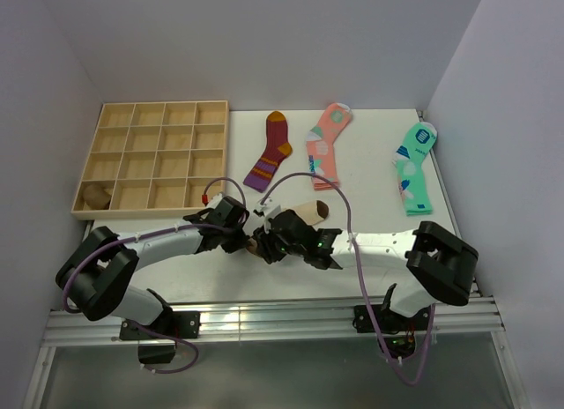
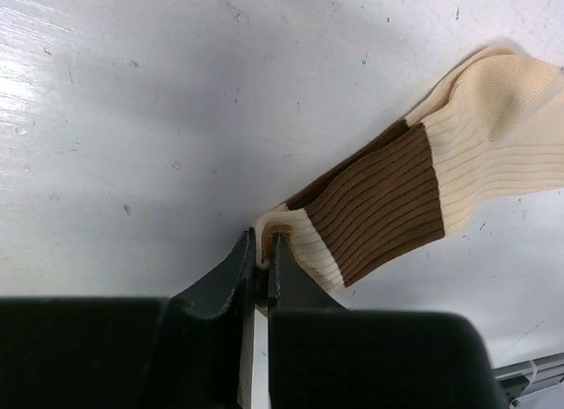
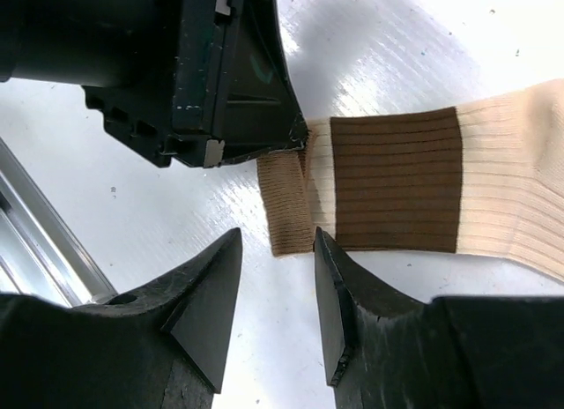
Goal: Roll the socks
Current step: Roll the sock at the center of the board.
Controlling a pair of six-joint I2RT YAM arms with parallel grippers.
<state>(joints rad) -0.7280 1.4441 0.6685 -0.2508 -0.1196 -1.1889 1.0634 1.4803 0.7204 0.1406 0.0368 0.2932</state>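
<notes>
Right gripper (image 3: pixel 276 240) up close: its two black fingers are seen standing apart, with nothing clamped between them. The open gap is lined up on the brown cuff end of a beige sock (image 3: pixel 286 202). The ribbed cuff of that sock is shown, striped in brown and beige.

Just beyond the fingertips, at the far edge of the cuff, the left gripper (image 2: pixel 262 248) is met. Its fingers are pressed together, and a corner of the beige stripe is pinched in the slit between them. Whether the brown end is caught too cannot be told.

Out from the pinch a narrow cream strip is passed, then a dark brown band (image 2: pixel 379 206), then plain beige ribbing running away from both grippers across the white table (image 1: pixel 379 206). From above, the dark toe of the beige sock is spotted just past the two wrists, on their far right side.

Farther out, well clear of the fingers, three more socks are laid flat toward the back wall: a maroon sock (image 1: pixel 271 153), a pink sock (image 1: pixel 326 145) and a green sock (image 1: pixel 414 167). Off to the far left of the grippers a wooden tray (image 1: pixel 141 212) of compartments is set, with a brownish lump (image 1: pixel 95 195) tucked in its near left compartment.
</notes>
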